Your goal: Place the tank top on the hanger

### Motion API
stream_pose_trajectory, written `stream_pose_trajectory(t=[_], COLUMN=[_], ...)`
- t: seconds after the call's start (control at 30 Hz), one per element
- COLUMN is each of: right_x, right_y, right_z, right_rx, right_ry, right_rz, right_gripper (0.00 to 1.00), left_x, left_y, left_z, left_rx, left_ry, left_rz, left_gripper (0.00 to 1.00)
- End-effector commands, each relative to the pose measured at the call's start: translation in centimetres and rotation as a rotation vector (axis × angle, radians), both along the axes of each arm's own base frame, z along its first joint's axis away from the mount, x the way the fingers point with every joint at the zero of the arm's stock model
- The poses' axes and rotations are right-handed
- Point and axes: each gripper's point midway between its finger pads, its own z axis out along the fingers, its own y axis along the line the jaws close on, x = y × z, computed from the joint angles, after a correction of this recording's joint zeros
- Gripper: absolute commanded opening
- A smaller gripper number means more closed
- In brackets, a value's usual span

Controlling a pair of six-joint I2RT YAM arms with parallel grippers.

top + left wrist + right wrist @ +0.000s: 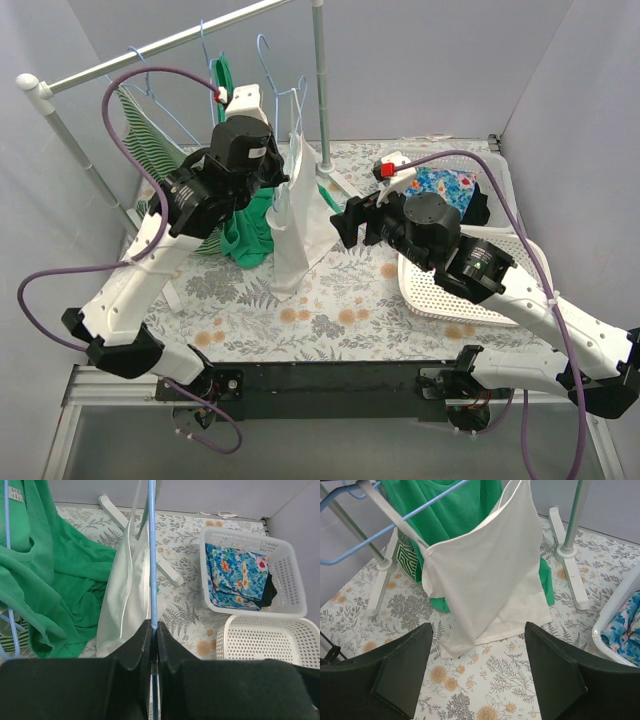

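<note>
Left arm: my elbow sits low at near left, forearm slanting up toward far right, wrist raised high.

Left hand: both fingers pressed together, no gap showing. They pinch the thin wire of the hanger, which runs straight out from between the tips.

Right arm: elbow low at near right, forearm reaching left and far toward the centre, wrist lower than my left one.

Right hand: fingers spread wide apart, nothing between them, touching nothing. Aimed left and a little down.

My two hands are near each other at mid-scene, but apart.
</note>
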Motion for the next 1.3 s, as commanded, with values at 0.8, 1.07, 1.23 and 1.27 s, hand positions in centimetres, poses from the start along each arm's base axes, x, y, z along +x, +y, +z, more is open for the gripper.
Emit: stream_pose_trajectory(t=[0.8,1.07,1.23,1.27], right_x=[-1.8,-2.4,-2.5,-2.6], right_y=[1.3,1.6,1.7,1.6], right_z=[-2.6,-2.8,-2.9,-2.8], right_rx=[0.074,0.081,0.076,0.076], right_ry=[0.072,0.073,0.069,0.067], right_rz=[0.091,0.129,0.141,0.144], right_gripper=[0.82,0.82,0.82,0.82], left_x=[7.5,8.6,9.9,10.1], left_y=[4.0,4.2,4.5,4.5], left_z=[7.8,7.6,6.6,6.6], left_rx=[0.09,0.08,0.074,0.074], left_ry=[-0.229,-0.225,-0.198,-0.196], left_rz=[0.14,0.112,0.121,0.119], left_gripper=[0.0,0.0,0.0,0.0])
